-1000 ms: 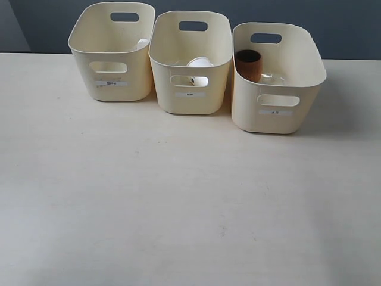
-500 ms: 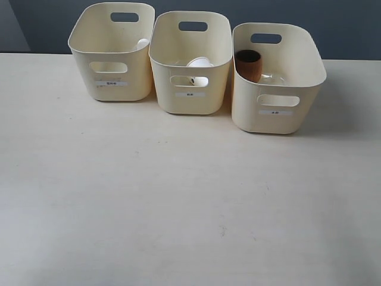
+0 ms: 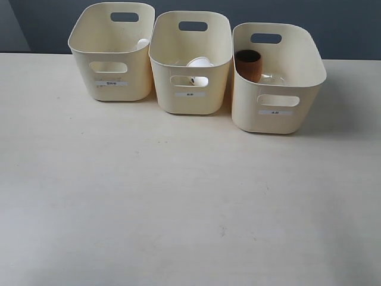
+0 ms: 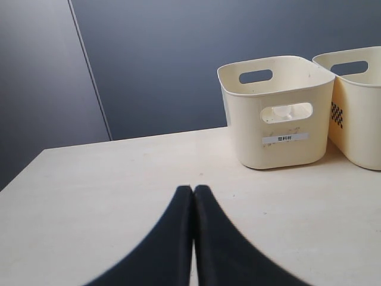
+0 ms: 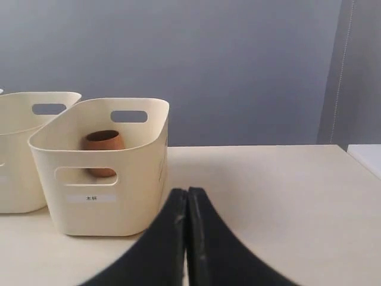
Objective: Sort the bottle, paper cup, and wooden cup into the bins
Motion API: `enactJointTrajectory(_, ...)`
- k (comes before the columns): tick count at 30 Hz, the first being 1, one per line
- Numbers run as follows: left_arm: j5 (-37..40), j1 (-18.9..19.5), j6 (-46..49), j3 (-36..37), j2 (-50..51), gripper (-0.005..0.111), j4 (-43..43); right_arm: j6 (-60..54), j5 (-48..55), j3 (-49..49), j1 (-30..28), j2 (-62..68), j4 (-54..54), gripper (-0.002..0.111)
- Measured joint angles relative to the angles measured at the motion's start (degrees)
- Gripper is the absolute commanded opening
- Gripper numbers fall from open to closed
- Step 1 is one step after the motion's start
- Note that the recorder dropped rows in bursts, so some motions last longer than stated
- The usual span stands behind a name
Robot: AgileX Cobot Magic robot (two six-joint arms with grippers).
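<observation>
Three cream bins stand in a row at the back of the table. The left bin (image 3: 111,71) shows only the white cap of the bottle (image 3: 142,43) over its rim. Inside the middle bin (image 3: 190,77) lies the white paper cup (image 3: 199,62). The brown wooden cup (image 3: 249,64) stands in the right bin (image 3: 275,98) and shows again, as the wooden cup (image 5: 103,143), in the right wrist view. Neither arm appears in the exterior view. My left gripper (image 4: 193,189) is shut and empty, short of the left bin (image 4: 280,119). My right gripper (image 5: 187,192) is shut and empty beside the right bin (image 5: 104,196).
The pale table (image 3: 190,196) stretches in front of the bins. A dark blue-grey wall (image 3: 345,24) rises behind them. The table's far edge (image 4: 137,138) runs just behind the bins.
</observation>
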Motion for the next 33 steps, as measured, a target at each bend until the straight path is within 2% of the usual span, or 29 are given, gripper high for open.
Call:
enactJointTrajectory(3,0.00,0.00,0.00,0.00,0.00,0.000,0.00,0.86,0.00,0.00,0.00,0.00,-1.69,-0.001)
enactJointTrajectory(10,0.00,0.00,0.00,0.00,0.00,0.000,0.00,12.21,0.00,0.00,0.00,0.00,-10.27,-0.001)
enactJointTrajectory(33,0.00,0.00,0.00,0.00,0.00,0.000,0.00,13.51,-0.14,0.00,0.00,0.00,-11.44,-0.001)
